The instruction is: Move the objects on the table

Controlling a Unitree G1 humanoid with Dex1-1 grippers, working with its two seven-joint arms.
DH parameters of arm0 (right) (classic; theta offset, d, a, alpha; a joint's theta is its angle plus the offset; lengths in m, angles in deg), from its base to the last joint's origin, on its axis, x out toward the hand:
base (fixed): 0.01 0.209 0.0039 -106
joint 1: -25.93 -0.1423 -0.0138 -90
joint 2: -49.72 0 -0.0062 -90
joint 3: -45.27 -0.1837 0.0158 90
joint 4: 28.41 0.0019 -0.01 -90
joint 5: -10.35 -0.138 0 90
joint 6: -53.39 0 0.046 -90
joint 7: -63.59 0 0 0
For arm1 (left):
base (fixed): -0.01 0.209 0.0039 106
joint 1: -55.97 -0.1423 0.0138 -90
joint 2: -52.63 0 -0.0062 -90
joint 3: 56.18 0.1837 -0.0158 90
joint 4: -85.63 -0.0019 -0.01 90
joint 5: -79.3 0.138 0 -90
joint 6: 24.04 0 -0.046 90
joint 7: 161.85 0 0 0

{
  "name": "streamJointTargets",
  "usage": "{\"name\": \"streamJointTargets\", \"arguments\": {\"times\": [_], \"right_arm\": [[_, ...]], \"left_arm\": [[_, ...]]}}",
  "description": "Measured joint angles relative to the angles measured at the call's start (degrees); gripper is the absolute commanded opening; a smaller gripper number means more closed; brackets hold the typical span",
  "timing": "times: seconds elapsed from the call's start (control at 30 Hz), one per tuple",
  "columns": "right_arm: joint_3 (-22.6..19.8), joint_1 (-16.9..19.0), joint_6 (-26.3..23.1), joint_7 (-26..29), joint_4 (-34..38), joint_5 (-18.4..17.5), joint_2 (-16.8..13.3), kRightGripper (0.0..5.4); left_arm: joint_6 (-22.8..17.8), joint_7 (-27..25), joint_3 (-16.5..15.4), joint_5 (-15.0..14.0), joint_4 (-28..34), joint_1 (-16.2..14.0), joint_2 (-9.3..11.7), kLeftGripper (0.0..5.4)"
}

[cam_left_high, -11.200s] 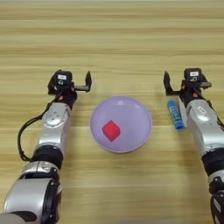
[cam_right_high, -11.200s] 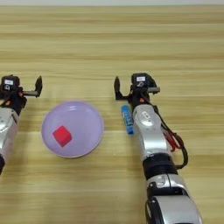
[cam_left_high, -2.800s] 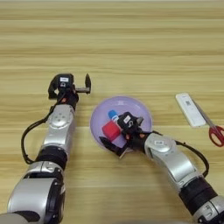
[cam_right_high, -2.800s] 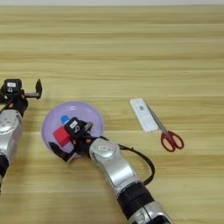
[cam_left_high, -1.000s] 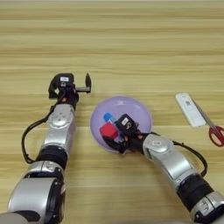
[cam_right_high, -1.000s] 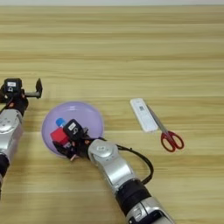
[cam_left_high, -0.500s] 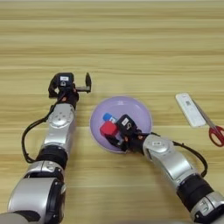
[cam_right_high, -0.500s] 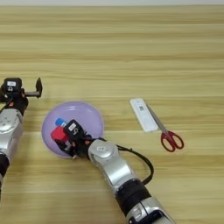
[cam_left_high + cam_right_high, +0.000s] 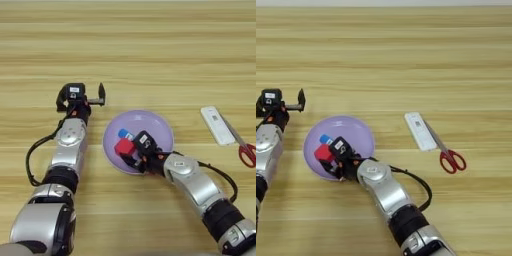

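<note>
Right claw (image 9: 131, 156) sits low in the lavender plate (image 9: 159, 129) at frame centre, its fingers pinching the red cube (image 9: 124, 147). The blue tube (image 9: 125, 134) lies in the plate too, just above the cube. Left claw (image 9: 84, 96) hovers above the tabletop (image 9: 150, 55) upper left of the plate, fingers spread. At right, a white slab (image 9: 215, 125) touches red-handled scissors (image 9: 242, 148).
</note>
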Motion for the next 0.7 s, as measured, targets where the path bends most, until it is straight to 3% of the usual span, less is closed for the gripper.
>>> {"name": "streamJointTargets", "arguments": {"times": [0.7], "right_arm": [[-5.3,0.8,-0.1,-0.1,8.9,-2.3,-1.3,2.25]], "left_arm": [[0.0,0.3,0.8,0.0,0.5,0.0,-0.3,5.4]]}}
